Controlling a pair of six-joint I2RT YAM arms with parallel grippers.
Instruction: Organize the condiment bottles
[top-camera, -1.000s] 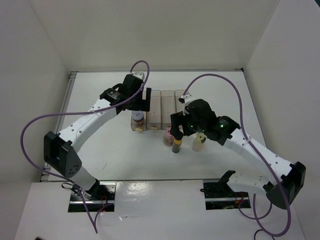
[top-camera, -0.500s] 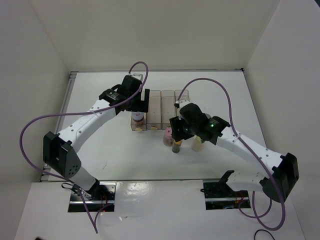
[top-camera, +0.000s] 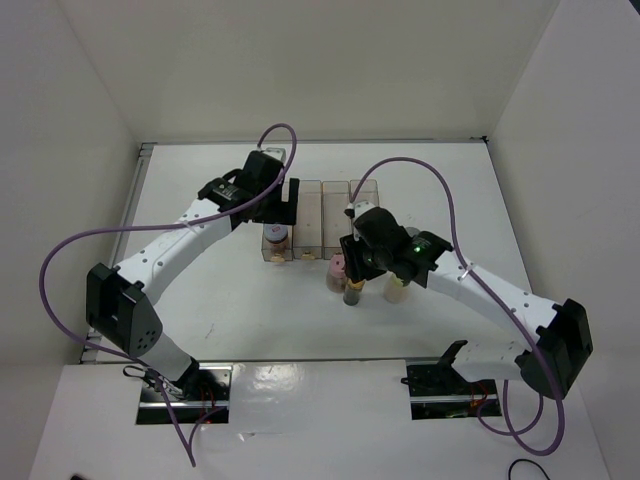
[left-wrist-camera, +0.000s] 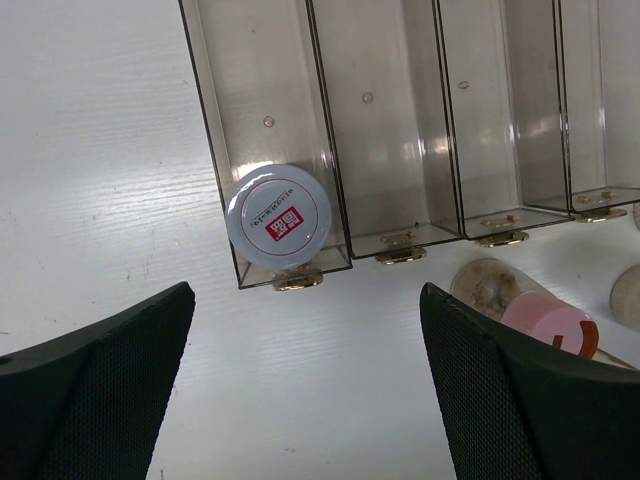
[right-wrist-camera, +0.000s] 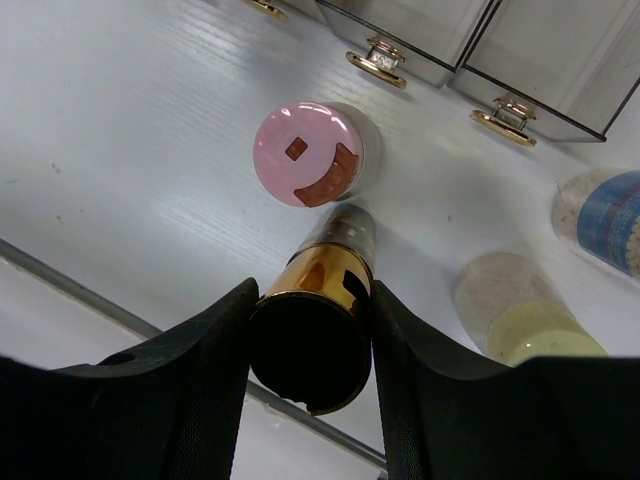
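Note:
My right gripper (right-wrist-camera: 312, 330) is shut on the gold-capped dark bottle (right-wrist-camera: 318, 310), which stands upright on the table; its fingers press both sides of the cap. The same bottle (top-camera: 352, 292) shows below the right wrist from above. A pink-lidded bottle (right-wrist-camera: 305, 153) stands just beyond it. To its right are a pale bottle with a yellow-green lid (right-wrist-camera: 522, 313) and a blue-labelled bottle (right-wrist-camera: 605, 217). A bottle with a white, pink-ringed lid (left-wrist-camera: 279, 216) sits in the leftmost slot of the clear tray (left-wrist-camera: 400, 120). My left gripper (left-wrist-camera: 305, 390) hangs open above the table in front of that slot.
The tray's other three slots (left-wrist-camera: 500, 110) hold nothing. White walls enclose the table on three sides. A grey seam (right-wrist-camera: 90, 290) runs across the table near the right gripper. Purple cables loop over both arms.
The right gripper has closed from wide open onto the gold-capped bottle and moved slightly down. The left arm has stayed still.

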